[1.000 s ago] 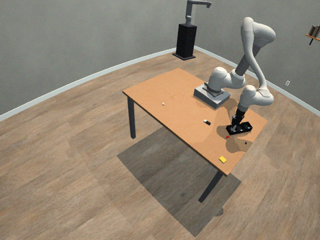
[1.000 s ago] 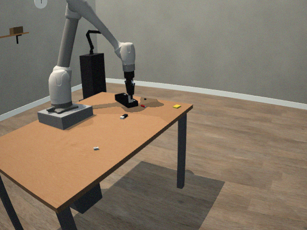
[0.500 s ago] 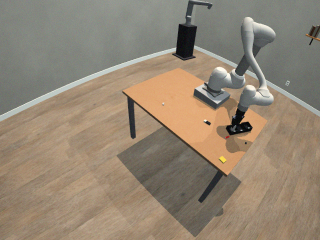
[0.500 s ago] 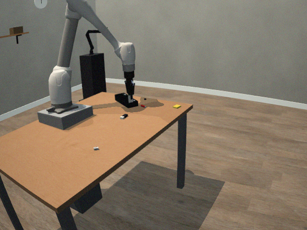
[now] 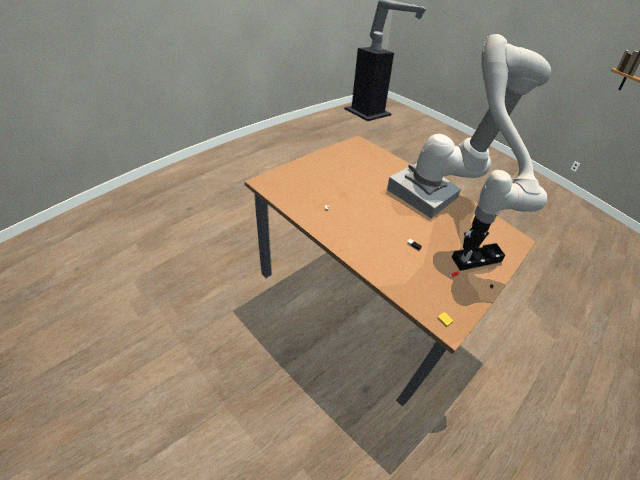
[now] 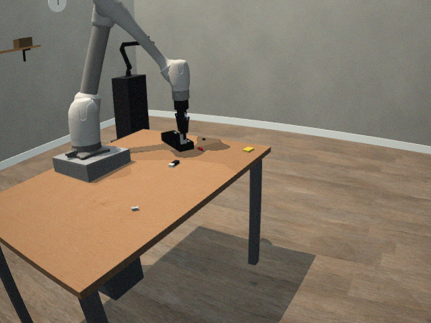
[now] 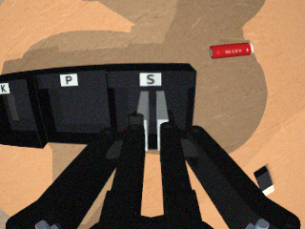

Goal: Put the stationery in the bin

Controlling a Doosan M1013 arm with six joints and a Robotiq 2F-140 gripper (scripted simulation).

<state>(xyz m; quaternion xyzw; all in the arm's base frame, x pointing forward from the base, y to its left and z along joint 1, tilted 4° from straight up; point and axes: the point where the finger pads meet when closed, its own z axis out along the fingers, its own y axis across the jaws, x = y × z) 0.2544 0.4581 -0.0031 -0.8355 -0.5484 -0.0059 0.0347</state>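
A black row of three bins [image 5: 479, 256] stands near the table's right edge. In the wrist view they read K [image 7: 4, 88], P [image 7: 68, 79] and S [image 7: 151, 79]. My gripper [image 7: 152, 103] points straight down over the S bin at the row's end, fingers slightly apart, with pale strips showing between them; it also shows in the exterior view [image 6: 182, 137]. A red cylinder [image 5: 453, 274] lies just beside the S end. A black-and-white block [image 5: 414, 244], a yellow pad [image 5: 445, 318], a small black thing [image 5: 491, 285] and a tiny white thing [image 5: 326, 207] lie on the table.
The arm's grey base [image 5: 423, 192] sits on the table behind the bins. The yellow pad lies close to the table's front corner. A black pedestal [image 5: 371, 82] stands on the floor by the wall.
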